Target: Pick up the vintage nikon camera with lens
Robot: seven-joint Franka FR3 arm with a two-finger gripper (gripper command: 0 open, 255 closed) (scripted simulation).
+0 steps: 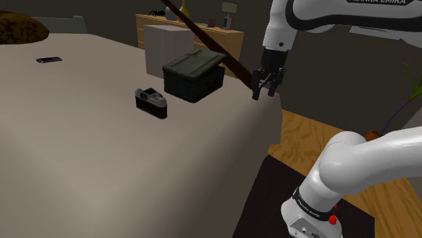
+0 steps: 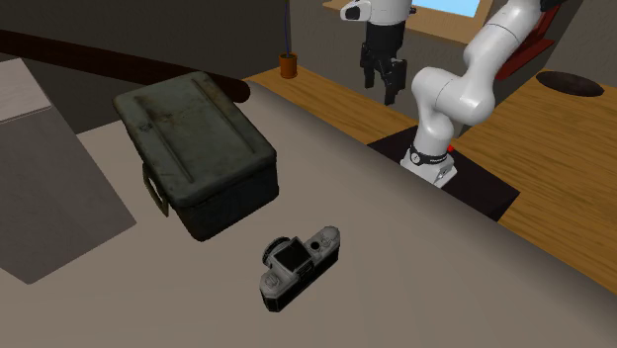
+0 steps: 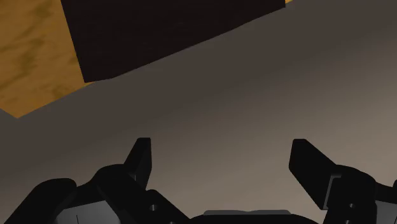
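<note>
White arm raised, gripper open, pointing down

Closed dark-green case with a side handle, on a wide beige surface, just in front of a pale grey block; well apart toward the shoulder view's left, a small flat black device. Slanting above the case, a long dark brown bar; behind it, a wooden dresser with a lamp on top. Beyond the surface's edge, wood-plank floor with a black mat, a small brown pot, a dark round disc and a thin-leaved plant.
</note>
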